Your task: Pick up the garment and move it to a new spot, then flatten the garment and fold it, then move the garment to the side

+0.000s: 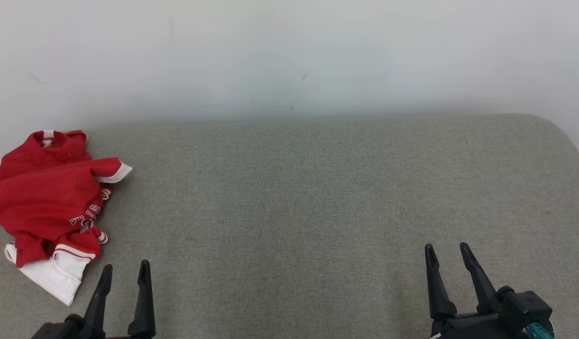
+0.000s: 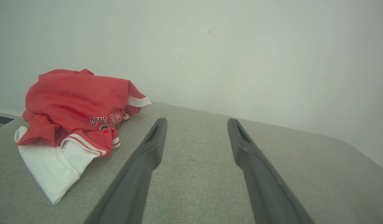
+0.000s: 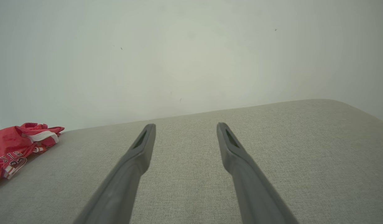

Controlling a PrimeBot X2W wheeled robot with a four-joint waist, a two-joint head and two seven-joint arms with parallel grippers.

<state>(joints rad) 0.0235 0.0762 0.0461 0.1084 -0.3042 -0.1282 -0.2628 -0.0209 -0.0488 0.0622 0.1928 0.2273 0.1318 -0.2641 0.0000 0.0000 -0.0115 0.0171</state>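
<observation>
Both stand open and empty: left gripper (image 1: 126,266) near the crumpled red-and-white cloth jersey (image 1: 49,202) at the left end of the grey fabric counter (image 1: 294,197), right gripper (image 1: 446,246) well apart. I'd pinch the red bulk, not the floppy white hem.

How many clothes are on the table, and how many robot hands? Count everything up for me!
Red and white garment: 1
Grippers: 2, the left gripper and the right gripper, both open
Gray table: 1
Total: 4

Garment (image 1: 44,188): soft matt cloth. Table cover (image 1: 317,212): rough woven fabric. Wall (image 1: 289,56): smooth matt.
</observation>
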